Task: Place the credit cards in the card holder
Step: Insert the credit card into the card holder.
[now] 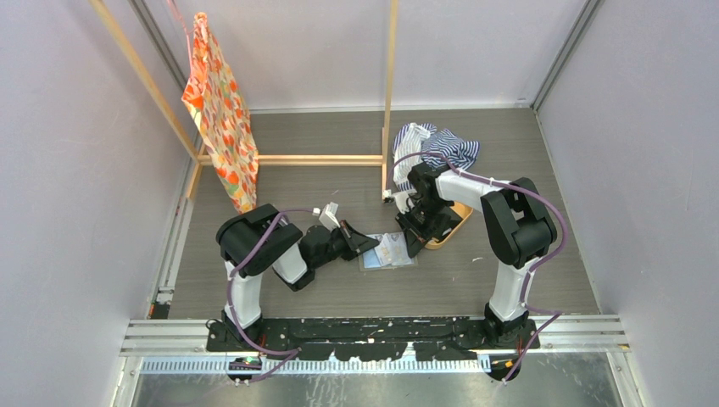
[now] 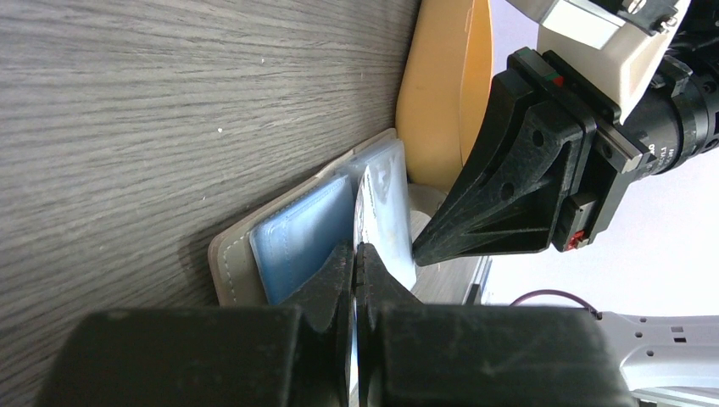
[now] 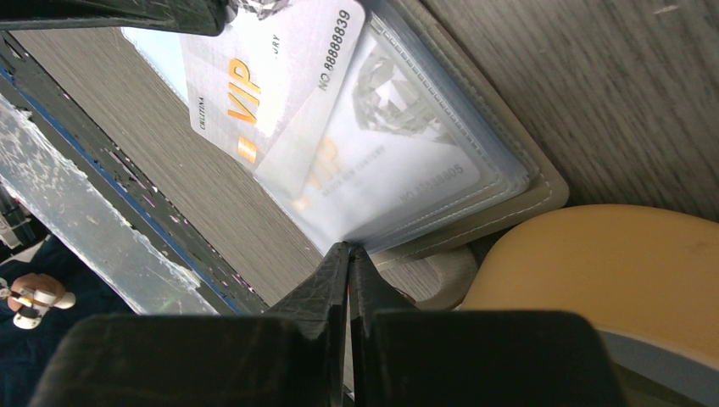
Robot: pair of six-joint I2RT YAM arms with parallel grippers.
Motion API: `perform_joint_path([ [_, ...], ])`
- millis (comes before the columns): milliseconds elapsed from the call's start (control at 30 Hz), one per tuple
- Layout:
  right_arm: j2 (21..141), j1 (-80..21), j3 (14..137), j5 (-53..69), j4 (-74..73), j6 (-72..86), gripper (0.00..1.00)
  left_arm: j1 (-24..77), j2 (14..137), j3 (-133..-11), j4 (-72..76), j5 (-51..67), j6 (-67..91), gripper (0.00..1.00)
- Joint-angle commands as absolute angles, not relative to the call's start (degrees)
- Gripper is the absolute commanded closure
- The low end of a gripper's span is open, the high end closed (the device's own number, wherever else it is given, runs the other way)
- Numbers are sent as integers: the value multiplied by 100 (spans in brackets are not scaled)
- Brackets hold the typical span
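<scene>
The grey-taupe card holder [image 1: 390, 253] lies open on the table, its clear blue-tinted sleeves up. My left gripper [image 2: 354, 248] is shut on a whitish credit card [image 2: 374, 199], seen edge-on over the open holder [image 2: 231, 263]. In the right wrist view that card [image 3: 271, 76] reads "VIP" and its lower corner overlaps a sleeve that has another pale card [image 3: 398, 144] inside. My right gripper [image 3: 349, 248] is shut on the edge of a clear sleeve of the holder [image 3: 517, 212]. In the top view the left gripper [image 1: 371, 244] and right gripper [image 1: 414, 244] flank the holder.
The oval orange-tan tray [image 1: 454, 222] sits to the right of the holder and slightly further back, also in the wrist views [image 3: 610, 263] [image 2: 441, 102]. A striped cloth [image 1: 437, 146] lies at the back. A wooden frame [image 1: 318, 158] with a hanging orange patterned bag [image 1: 222, 110] stands at the back left.
</scene>
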State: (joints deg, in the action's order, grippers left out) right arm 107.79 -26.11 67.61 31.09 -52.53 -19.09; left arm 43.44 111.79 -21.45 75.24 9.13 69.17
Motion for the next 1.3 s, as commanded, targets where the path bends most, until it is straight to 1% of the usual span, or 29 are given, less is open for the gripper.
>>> perform_joint_path([
  [0, 10802, -2657, 6899, 3101, -5227, -1877, 92, 4368, 11121, -2285, 6995, 982, 6936, 100],
  [233, 10776, -2655, 6908, 3120, -5245, -1876, 92, 4368, 10962, -2460, 6283, 1101, 7084, 100],
  [600, 10737, -2667, 6916, 3134, -5247, -1872, 91, 4337, 10432, -2720, 4983, 1358, 6782, 100],
  [933, 10722, -2665, 6917, 3112, -5247, -1886, 91, 3990, 10184, -3306, 3824, 2303, 6110, 100],
  [1067, 10723, -2666, 6916, 3111, -5247, -1883, 91, 3955, 10278, -3531, 3598, 2657, 5891, 100],
  [1267, 10731, -2670, 6917, 3111, -5252, -1889, 91, 3951, 10473, -3623, 3644, 2900, 5852, 100],
])
